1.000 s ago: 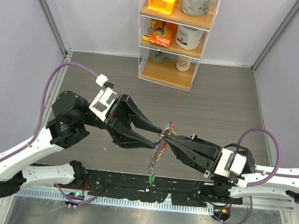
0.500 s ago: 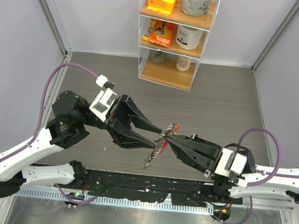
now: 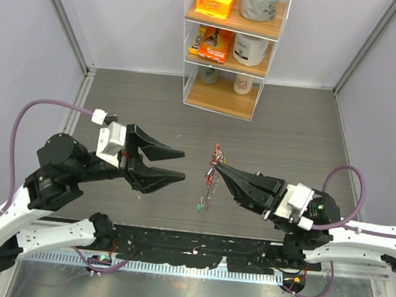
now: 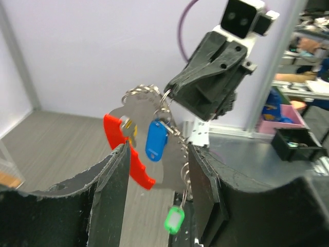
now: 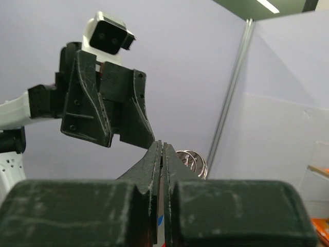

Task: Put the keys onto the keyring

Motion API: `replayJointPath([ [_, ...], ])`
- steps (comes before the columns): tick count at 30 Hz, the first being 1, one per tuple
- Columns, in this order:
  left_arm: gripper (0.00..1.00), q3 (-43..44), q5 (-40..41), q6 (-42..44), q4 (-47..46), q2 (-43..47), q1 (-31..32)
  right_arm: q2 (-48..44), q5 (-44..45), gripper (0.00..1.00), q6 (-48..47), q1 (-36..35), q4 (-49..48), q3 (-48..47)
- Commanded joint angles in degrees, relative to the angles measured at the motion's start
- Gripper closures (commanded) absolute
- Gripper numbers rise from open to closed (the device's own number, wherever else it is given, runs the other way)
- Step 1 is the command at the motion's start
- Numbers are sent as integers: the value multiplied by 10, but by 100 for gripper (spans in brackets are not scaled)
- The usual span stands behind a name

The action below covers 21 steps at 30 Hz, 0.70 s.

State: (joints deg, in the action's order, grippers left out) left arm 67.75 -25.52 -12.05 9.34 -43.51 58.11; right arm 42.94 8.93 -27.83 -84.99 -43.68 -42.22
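My right gripper (image 3: 215, 167) is shut on the keyring (image 3: 214, 166) and holds it in the air over the table. The keyring is a flat grey plate with silvery rings along its edge and a curved red piece (image 4: 131, 154). In the left wrist view a blue-headed key (image 4: 156, 140), a yellow-headed key (image 4: 127, 128) and a green-headed key (image 4: 174, 218) hang from it. The green one also shows in the top view (image 3: 199, 207). Silver rings (image 5: 191, 160) show beside my right fingertips. My left gripper (image 3: 182, 165) is open and empty, left of the keyring and apart from it.
A clear shelf unit (image 3: 231, 46) with boxes, a bag and cups stands at the back of the grey wood-look table (image 3: 291, 137). A black rail (image 3: 194, 251) runs along the near edge between the arm bases. Walls close both sides.
My left gripper has opened slightly more and pulled back to the left. My right gripper still holds the keyring and has shifted slightly toward the back.
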Motion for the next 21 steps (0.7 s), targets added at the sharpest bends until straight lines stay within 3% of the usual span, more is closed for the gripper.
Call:
replayJointPath([
  [1, 46, -14, 129, 44, 81, 23, 1, -26, 76, 94, 33, 11, 57, 12],
  [8, 45, -59, 174, 41, 93, 56, 1, -64, 174, 95, 111, 32, 156, 91],
  [14, 39, -84, 217, 41, 105, 78, 0, -62, 231, 95, 230, 63, 325, 107],
  [15, 35, -87, 225, 42, 108, 81, 0, -60, 239, 94, 251, 66, 347, 112],
  [20, 32, -105, 251, 43, 118, 99, 1, -17, 236, 95, 342, 118, 386, 147],
  [21, 22, -109, 266, 43, 118, 103, 2, -6, 204, 94, 363, 147, 385, 152],
])
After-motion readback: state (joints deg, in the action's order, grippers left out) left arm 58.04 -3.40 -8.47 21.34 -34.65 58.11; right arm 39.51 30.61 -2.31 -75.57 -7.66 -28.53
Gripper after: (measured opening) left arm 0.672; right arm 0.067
